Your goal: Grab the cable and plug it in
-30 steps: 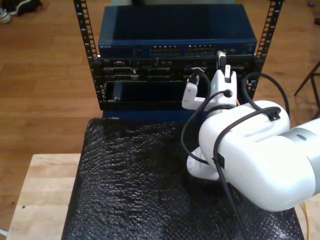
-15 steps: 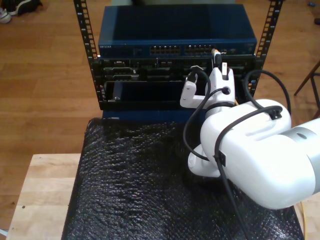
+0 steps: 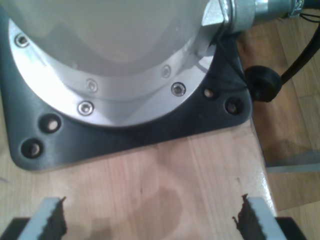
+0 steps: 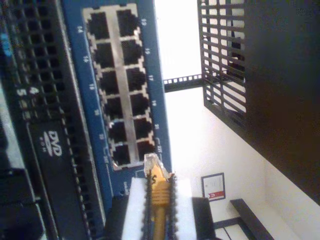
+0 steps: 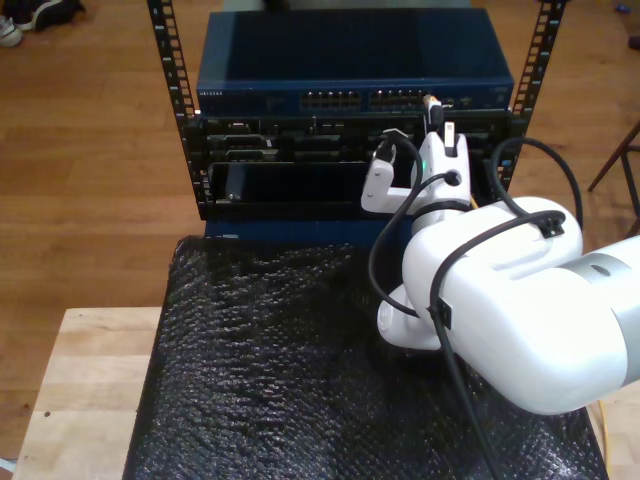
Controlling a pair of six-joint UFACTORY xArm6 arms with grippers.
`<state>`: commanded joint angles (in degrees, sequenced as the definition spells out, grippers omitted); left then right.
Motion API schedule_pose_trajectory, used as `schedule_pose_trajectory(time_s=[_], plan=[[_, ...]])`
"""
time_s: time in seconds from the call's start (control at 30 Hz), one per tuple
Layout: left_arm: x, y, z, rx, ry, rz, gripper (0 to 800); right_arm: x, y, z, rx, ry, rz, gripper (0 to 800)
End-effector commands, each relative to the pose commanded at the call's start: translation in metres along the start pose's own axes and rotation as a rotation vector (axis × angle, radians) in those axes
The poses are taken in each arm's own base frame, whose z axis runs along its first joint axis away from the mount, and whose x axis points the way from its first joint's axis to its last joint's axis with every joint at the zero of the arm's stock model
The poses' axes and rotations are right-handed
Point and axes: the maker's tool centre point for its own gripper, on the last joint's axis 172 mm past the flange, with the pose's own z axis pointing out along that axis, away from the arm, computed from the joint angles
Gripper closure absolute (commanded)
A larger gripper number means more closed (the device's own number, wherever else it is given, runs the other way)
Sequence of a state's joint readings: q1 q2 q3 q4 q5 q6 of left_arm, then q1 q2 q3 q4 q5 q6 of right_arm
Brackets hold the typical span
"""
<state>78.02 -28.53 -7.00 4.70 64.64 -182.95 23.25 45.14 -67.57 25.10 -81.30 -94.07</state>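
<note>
Up close, the second wrist view has my second tool point(image 4: 159, 205) clamped tight on the cable point(image 4: 159, 200), its clear plug point(image 4: 151, 163) poking out just short of the blue switch point(image 4: 75, 60), beside the last sockets of the port block point(image 4: 117, 85) at roughly five o'clock of that block. To seat it well, I judge the plug must first be lined up square with one open socket, latch side matching, then pushed straight in with no sideways drag, since it sits slightly off the block's end now. Next, the first wrist view looks down at a metal arm base point(image 3: 100, 65) on a black mounting plate point(image 3: 125, 135) bolted to the wooden table point(image 3: 165, 190); my first tool point(image 3: 150, 222) has its pads spread wide with nothing between them. Lastly, the exterior view places an arm point(image 5: 510, 300) reaching from four o'clock toward the rack point(image 5: 350, 150), with the plug tip point(image 5: 432, 101) near the switch's front at about one o'clock. That wider view gives the overall approach, whereas the socket numbering and fine alignment are readable in the second wrist view.
</note>
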Motion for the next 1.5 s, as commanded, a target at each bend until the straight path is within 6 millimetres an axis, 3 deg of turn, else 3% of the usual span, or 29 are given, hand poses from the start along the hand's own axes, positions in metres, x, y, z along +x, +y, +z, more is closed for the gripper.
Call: schedule_pose_trajectory(time_s=[1.5], plan=[[0.0, 0.0, 0.0, 0.0, 0.0, 0.0, 0, -0.0011, -0.0005, 0.0066, -0.011, 0.008, -0.009, 800]])
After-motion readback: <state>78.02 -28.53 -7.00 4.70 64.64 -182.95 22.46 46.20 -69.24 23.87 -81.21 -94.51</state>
